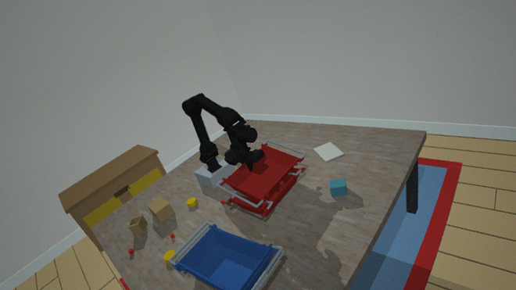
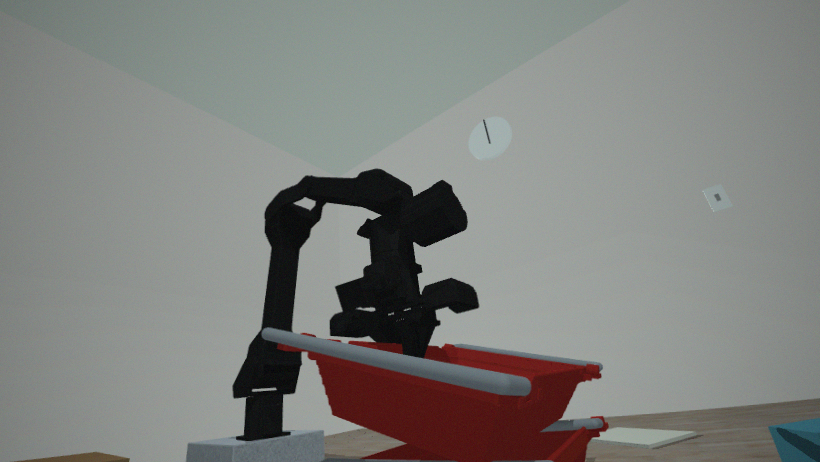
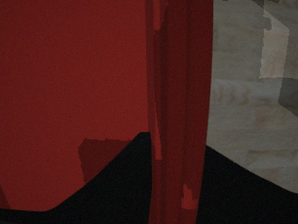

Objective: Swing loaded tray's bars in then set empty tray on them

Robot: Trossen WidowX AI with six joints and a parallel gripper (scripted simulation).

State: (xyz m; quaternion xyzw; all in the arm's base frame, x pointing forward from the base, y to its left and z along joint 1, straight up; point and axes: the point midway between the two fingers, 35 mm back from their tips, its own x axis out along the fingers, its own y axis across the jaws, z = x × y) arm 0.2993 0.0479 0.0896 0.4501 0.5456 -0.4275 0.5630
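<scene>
My gripper is shut on a side wall of the empty red tray, one finger inside and one outside. This tray is above the loaded red tray, tilted, with its side towards the arm base higher. Its own bars are swung outward. A grey bar of the loaded tray shows under the held tray's lower right side; its other bar is mostly hidden. No blocks show in the gap between the trays. Whether the held tray touches the bars is unclear.
A blue tray with grey bars stands at the front. A teal block and a white square plate lie to the right. Wooden boxes, yellow discs and small red balls lie to the left.
</scene>
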